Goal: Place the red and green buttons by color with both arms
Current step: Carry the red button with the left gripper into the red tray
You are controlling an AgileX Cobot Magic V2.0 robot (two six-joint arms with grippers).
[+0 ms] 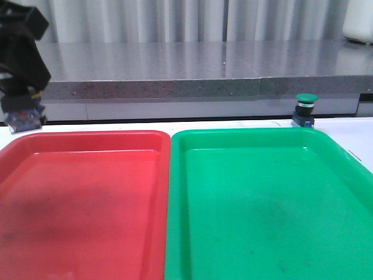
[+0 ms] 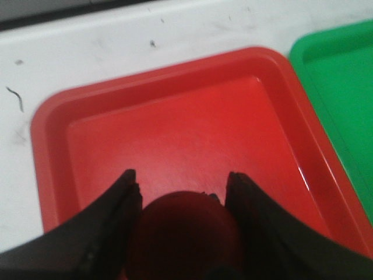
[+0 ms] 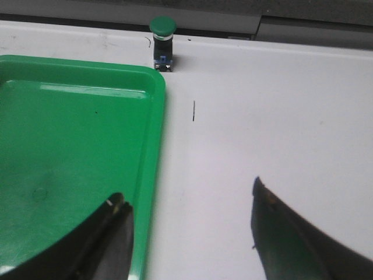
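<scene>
The red button's dull-red cap (image 2: 186,230) sits between the fingers of my left gripper (image 2: 182,181), which is shut on it above the near end of the red tray (image 2: 52,116). In the front view that gripper (image 1: 22,111) hangs over the tray's far left corner, with the button's bluish base (image 1: 24,119) showing below it. The green button (image 1: 306,108) stands upright on the white table just behind the green tray's far right rim (image 1: 250,133). In the right wrist view the green button (image 3: 162,36) is far ahead of my right gripper (image 3: 189,195), which is open and empty beside the green tray's rim (image 3: 152,146).
The red tray (image 1: 17,146) and the green tray lie side by side and fill the front of the table. A grey stone ledge (image 1: 175,70) runs along the back. White table surface (image 3: 262,116) stretches to the right of the green tray.
</scene>
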